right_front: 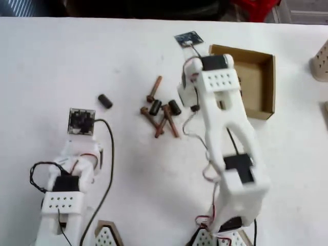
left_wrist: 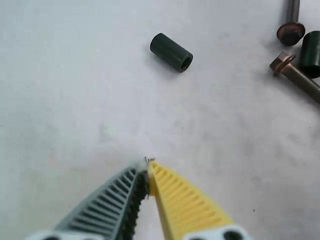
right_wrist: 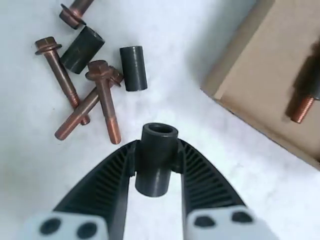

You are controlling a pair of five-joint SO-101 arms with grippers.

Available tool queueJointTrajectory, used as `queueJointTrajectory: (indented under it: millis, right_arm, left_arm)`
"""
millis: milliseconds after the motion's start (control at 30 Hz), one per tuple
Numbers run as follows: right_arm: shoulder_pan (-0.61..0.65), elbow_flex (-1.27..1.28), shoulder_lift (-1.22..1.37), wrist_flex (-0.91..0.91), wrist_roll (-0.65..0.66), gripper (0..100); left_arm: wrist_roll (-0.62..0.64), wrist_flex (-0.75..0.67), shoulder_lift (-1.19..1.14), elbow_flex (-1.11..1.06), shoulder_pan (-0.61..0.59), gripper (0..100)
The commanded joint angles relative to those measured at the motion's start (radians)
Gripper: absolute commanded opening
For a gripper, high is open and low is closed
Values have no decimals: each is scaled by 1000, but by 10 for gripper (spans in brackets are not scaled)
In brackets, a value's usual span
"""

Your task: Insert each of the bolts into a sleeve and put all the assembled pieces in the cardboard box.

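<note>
You look to be near the start of the job. The box (right_front: 268, 84), at 2 o'clock on the counter (right_front: 61, 56), seems to hold one assembled piece (right_wrist: 301, 107). It shows as a coppery threaded end poking out of a dark shape, and it is cut off at the edge, so I can't be sure. Four bolts (right_wrist: 105, 100) lie loose at the counter's centre, none sleeved, with two sleeves (right_wrist: 133, 68) among them. A lone sleeve (right_front: 105, 101) sits apart, at 9 o'clock from that heap. By that count, four pairings and four drops remain.

Your right tool (right_wrist: 158, 146) is clenched on a held sleeve (right_wrist: 155, 172), upright with its bore up, between the heap and the box. Your left tool (left_wrist: 148, 167) is clenched on nothing, over bare counter toward 8 o'clock.

The bolts are copper-coloured metal with flanged hex heads, smooth shanks and threaded ends. The sleeves are short, matt, dark cylinders, each with an open bore. The box is plain brown cardboard, shallow and open-topped. The fingers (right_wrist: 107, 185) are ribbed plastic, and the counter is white and smooth.
</note>
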State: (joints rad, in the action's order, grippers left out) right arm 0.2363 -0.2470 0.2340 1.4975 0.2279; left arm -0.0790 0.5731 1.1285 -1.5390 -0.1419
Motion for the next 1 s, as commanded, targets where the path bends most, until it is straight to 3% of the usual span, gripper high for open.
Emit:
queueJointTrajectory:
  millis: [0, 233, 400, 567, 700, 867, 967]
  right_arm:
    - [-4, 373, -375, -147, -11, 16]
    - [-5, 732, -736, -234, -15, 16]
    - [-5, 918, -851, -288, -110, 17]
    - [-5, 1163, -924, -530, -112, 17]
    - [-5, 1208, -928, -568, -114, 16]
    - [-7, 1209, -906, -575, -109, 16]
    - [-12, 1209, -905, -575, -109, 16]
  left_arm:
    - [-11, -21, 4, 11, -5, 27]
    - [-5, -21, 4, 17, -5, 27]
    - [2, -15, 5, 52, -12, 24]
    - [189, -2, -2, 141, -81, 27]
    - [224, 110, -2, 253, -77, 28]
    - [362, 241, -4, 399, -19, 28]
    - [374, 262, -54, 451, 15, 28]
